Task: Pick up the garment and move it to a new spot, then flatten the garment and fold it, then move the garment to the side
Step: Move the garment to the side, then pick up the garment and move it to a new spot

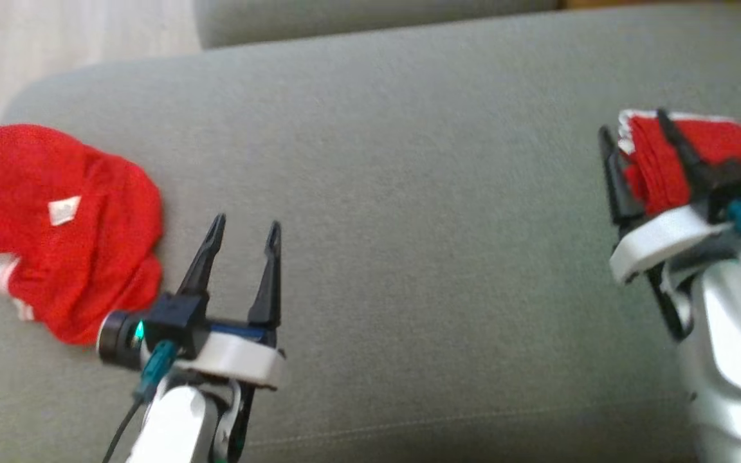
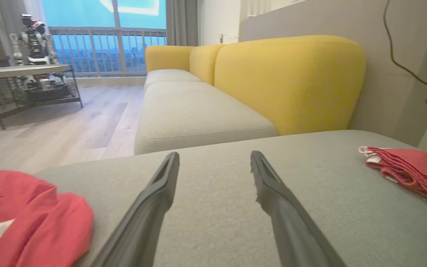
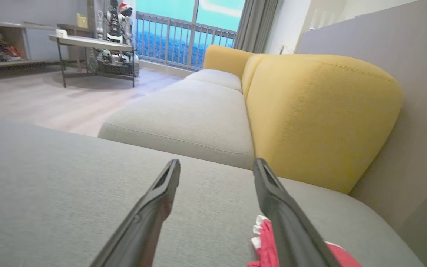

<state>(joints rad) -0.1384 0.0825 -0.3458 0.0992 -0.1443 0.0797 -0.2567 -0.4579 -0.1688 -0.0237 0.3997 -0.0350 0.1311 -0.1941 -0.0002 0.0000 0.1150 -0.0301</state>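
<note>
A folded red garment with white trim (image 1: pixel 708 154) lies at the right end of the grey cushion (image 1: pixel 409 193). My right gripper (image 1: pixel 633 125) stands open over its left edge; in the right wrist view nothing sits between the fingers (image 3: pixel 217 163), and the garment (image 3: pixel 263 241) shows under the right finger. A second red garment (image 1: pixel 65 231), crumpled, with a white label, lies at the cushion's left end. My left gripper (image 1: pixel 245 235) is open and empty just right of it. The left wrist view shows this gripper (image 2: pixel 214 155), the crumpled garment (image 2: pixel 24 218) and the folded garment (image 2: pixel 410 170).
Beyond the cushion stands a sofa with a yellow backrest (image 2: pixel 287 81) and pale seats (image 2: pixel 195 115). A metal side table (image 2: pixel 24 70) with a wheeled robot behind it stands on the wooden floor (image 2: pixel 58 129). A black cable (image 2: pixel 399 48) hangs down the grey wall at the right.
</note>
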